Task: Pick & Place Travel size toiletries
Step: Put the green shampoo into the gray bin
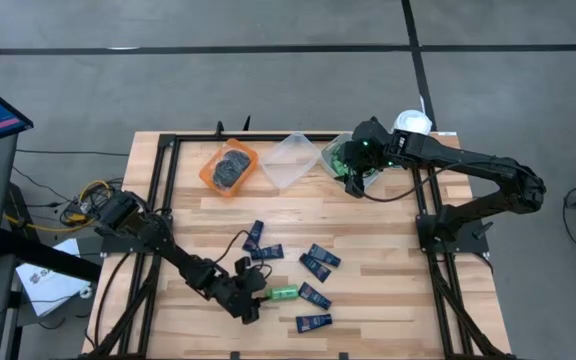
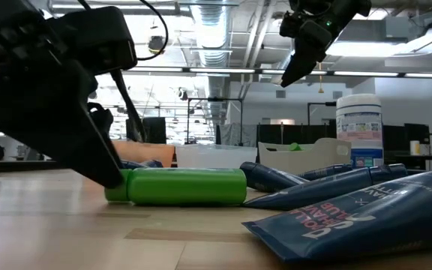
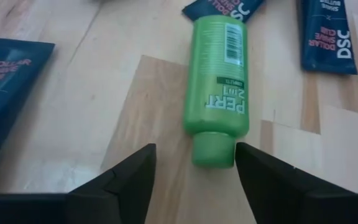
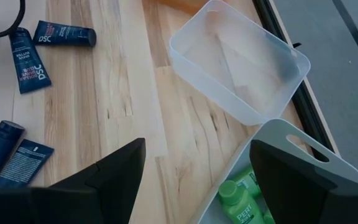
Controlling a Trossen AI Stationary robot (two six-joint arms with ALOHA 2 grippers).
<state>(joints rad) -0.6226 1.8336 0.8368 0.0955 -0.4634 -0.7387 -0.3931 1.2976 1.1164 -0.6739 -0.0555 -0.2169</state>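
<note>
A bright green mini bottle [image 3: 218, 74] lies on its side on the wooden table [image 1: 388, 260], cap toward my left gripper [image 3: 194, 171]. That gripper is open and down at the table, one finger on either side of the cap. Several dark navy tubes [image 1: 319, 262] lie flat around it. My right gripper [image 4: 197, 180] hangs open above a white bin [image 4: 291, 134] that holds more green bottles [image 4: 241, 199]. Dark round tins [image 1: 231, 165] lie in the orange bin [image 1: 211, 175]. My left gripper has its fingers slanting down on either side of the green bottle's cap [image 3: 213, 149], in line with the bottle's length. One fingertip [image 3: 244, 155] stands right at the cap's side; I cannot tell whether it touches. The bottle lies flat on the table.
A clear bin [image 1: 290, 160] stands between the orange bin and the white one along the far edge. A large white jar [image 1: 411, 123] is at the far right corner. Black frame rails [image 1: 163, 190] run along the table's left and right sides.
</note>
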